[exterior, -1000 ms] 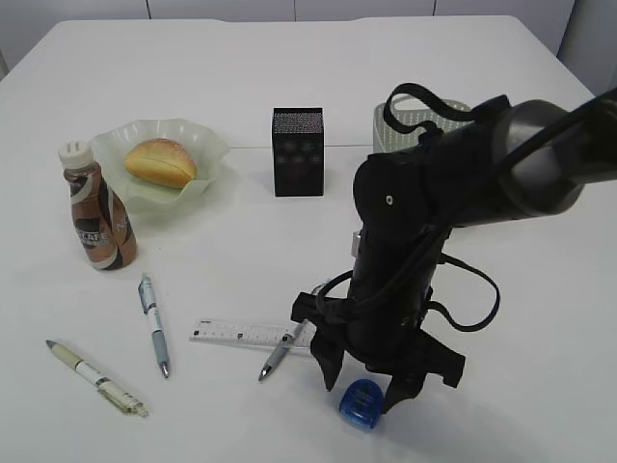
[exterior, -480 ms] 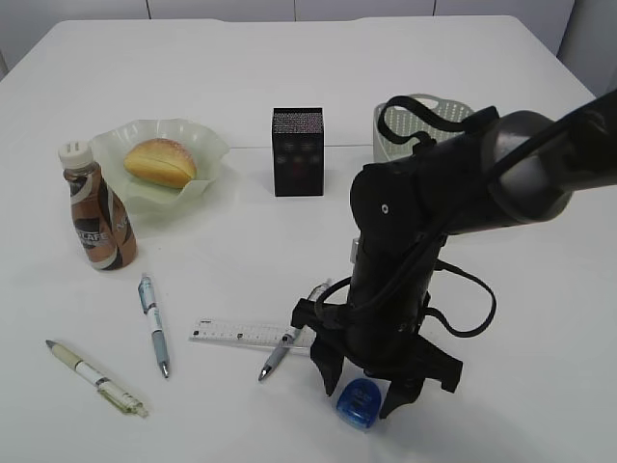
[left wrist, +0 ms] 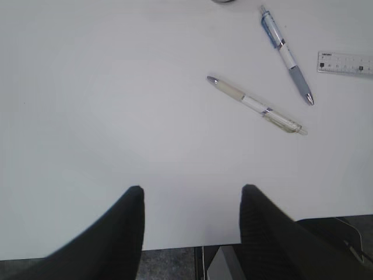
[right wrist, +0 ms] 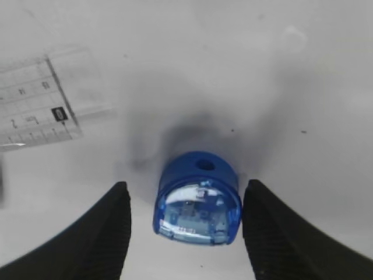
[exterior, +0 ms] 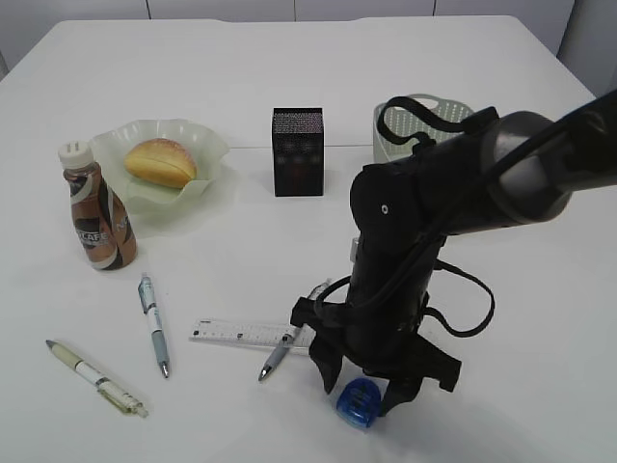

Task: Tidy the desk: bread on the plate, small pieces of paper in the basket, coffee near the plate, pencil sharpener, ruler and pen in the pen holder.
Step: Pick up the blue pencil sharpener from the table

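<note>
The blue pencil sharpener (exterior: 359,402) lies near the front edge, between the fingers of my open right gripper (exterior: 367,390); in the right wrist view the sharpener (right wrist: 198,200) sits between the fingers with a gap only on the left. The clear ruler (exterior: 246,334) lies left of it, a grey pen (exterior: 280,355) across its end. A blue pen (exterior: 153,323) and a cream pen (exterior: 94,376) lie at front left. The black pen holder (exterior: 298,151) stands mid-table. Bread (exterior: 160,161) is on the green plate (exterior: 204,147), the coffee bottle (exterior: 96,207) beside it. My left gripper (left wrist: 192,195) is open and empty over the table's front edge.
A white basket (exterior: 395,123) stands behind my right arm, partly hidden by it. The left wrist view shows the cream pen (left wrist: 256,105), the blue pen (left wrist: 285,55) and the ruler's end (left wrist: 345,62). No paper pieces show.
My right gripper has come down around the sharpener, its fingers now on either side of it. The other things have not moved.
</note>
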